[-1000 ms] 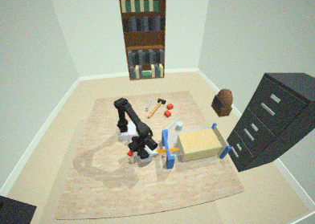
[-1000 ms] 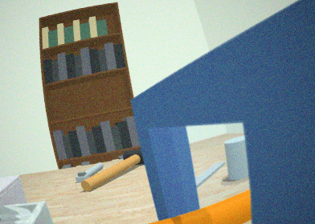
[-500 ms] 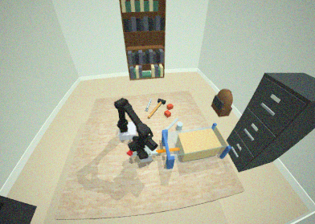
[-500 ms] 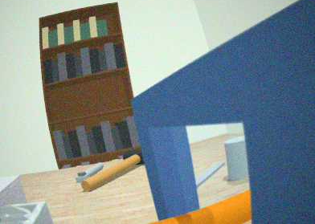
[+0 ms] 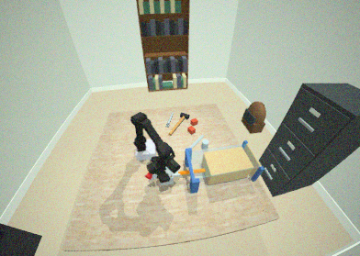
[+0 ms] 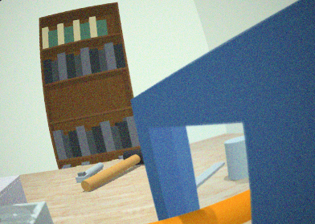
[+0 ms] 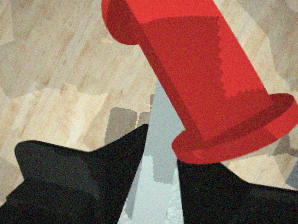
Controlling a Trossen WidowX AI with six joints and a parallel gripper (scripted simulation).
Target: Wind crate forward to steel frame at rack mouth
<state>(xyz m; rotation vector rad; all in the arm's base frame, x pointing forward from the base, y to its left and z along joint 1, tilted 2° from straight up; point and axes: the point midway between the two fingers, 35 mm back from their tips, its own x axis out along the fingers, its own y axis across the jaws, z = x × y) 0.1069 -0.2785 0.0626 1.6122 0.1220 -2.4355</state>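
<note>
My gripper (image 5: 161, 169) (image 7: 163, 132) is shut on the winch handle. Its red grip (image 7: 200, 75) (image 5: 148, 175) and grey crank arm (image 7: 155, 175) fill the wrist view, with the arm between my black fingers. The grey winch (image 5: 172, 178) (image 6: 24, 213) sits just under my hand. An orange strap (image 5: 194, 172) (image 6: 225, 210) runs from it through the blue steel frame (image 5: 192, 171) (image 6: 241, 88) to the tan crate (image 5: 227, 164). The crate sits flat inside the cubby, close behind the frame. I cannot tell if it touches the frame.
A hammer (image 5: 176, 124) (image 6: 110, 173), a small metal tool (image 5: 169, 119) (image 6: 89, 173), two red blocks (image 5: 194, 121) (image 5: 191, 129), a grey cylinder (image 5: 205, 143) (image 6: 237, 158) and a grey bar (image 5: 196, 142) (image 6: 209, 173) lie behind the winch. A filing cabinet (image 5: 308, 133) stands right; a bookshelf (image 5: 163, 37) stands behind.
</note>
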